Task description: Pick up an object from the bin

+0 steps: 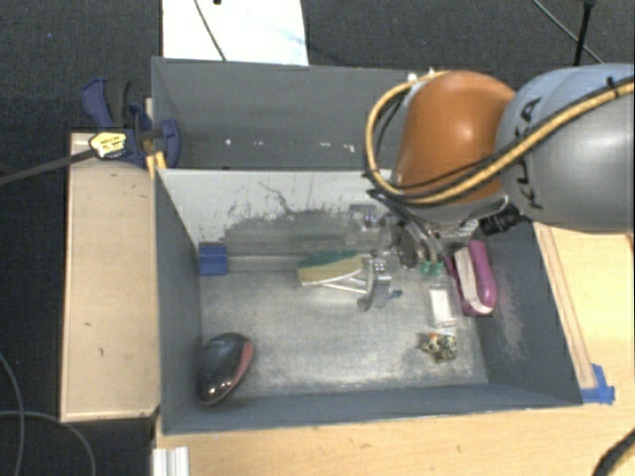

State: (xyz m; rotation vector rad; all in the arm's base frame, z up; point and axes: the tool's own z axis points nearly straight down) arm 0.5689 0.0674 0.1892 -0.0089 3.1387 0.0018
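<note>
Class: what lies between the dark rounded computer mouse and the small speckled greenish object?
Nothing: the camera view shows bare grey bin floor between the dark rounded computer mouse and the small speckled greenish object.

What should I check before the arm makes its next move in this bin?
1. Gripper is low, right beside the green and beige pad in the bin's middle: ok.
2. Pad is gripped: cannot tell.
3. White piece and purple object lie apart from the pad, to its right: ok.
4. Blue block and dark rounded object lie far left, out of the way: ok.
5. Gripper is away from the bin walls: ok.
</note>
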